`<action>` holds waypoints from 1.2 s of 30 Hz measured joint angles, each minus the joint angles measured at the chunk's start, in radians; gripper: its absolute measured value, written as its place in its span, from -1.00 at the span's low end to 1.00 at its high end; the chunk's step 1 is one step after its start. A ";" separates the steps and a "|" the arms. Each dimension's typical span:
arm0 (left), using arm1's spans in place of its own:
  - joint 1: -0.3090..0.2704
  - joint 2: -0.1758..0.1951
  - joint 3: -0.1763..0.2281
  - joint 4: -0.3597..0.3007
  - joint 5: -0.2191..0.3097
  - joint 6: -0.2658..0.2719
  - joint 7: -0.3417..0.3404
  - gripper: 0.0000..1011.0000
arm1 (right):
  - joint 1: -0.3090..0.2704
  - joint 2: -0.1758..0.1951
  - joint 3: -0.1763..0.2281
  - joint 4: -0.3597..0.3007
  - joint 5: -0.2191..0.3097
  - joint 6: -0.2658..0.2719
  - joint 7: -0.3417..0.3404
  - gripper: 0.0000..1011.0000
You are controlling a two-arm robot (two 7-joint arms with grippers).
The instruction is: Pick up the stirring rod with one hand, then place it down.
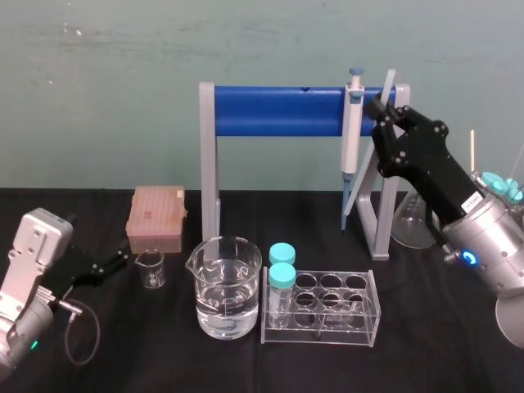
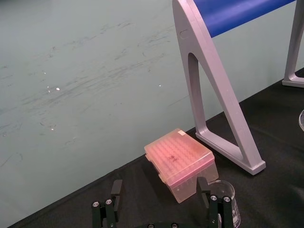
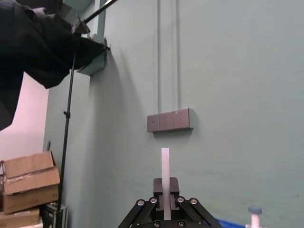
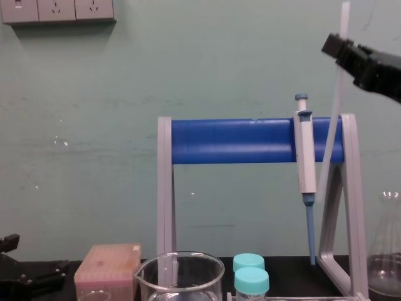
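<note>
Rod (image 4: 332, 113) is up in the air, and my right gripper (image 1: 383, 108) has it. My fingers are clamped on its upper part at the right end of the rack (image 1: 278, 110), level with the blue bar's top. A short stub pokes above my grip. The long lower part slants down past the bar and ends off the desk (image 1: 164, 344), just beside the pipette (image 1: 352, 131) hanging on that bar.

That looks like the lift done, so the put-down is what's left. I'd say the trick is to swing away from the rack first. The lower end sits close to the pipette and the rack's right leg, and a straight drop could knock either one. Then I'd come down slowly toward bare desk in front of the rack, clear of the beaker (image 1: 225, 286). I'd tip the rod flatter on the way and let go only once it rests along its length. It's thin and looks slick, so I judge it could roll; a low, gentle release matters.

My right arm reaches up and forward from the right of the rack, forearm angled steeply, wrist pointing toward the wall behind it. My left gripper (image 1: 115, 264) sits parked low on the desk, well to the left of the rack, its fingers apart and holding nothing.
</note>
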 joint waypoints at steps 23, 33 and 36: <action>0.000 0.000 0.000 0.000 0.000 0.000 0.000 0.98 | -0.005 0.009 0.012 -0.022 -0.038 0.021 -0.017 -0.86; 0.000 0.000 0.000 0.000 0.000 0.000 0.000 0.98 | -0.008 0.011 0.013 -0.022 -0.042 0.024 -0.018 -0.86; 0.000 0.000 0.000 0.000 0.000 0.000 0.000 0.98 | -0.007 0.010 0.013 -0.019 -0.043 0.024 -0.017 -0.86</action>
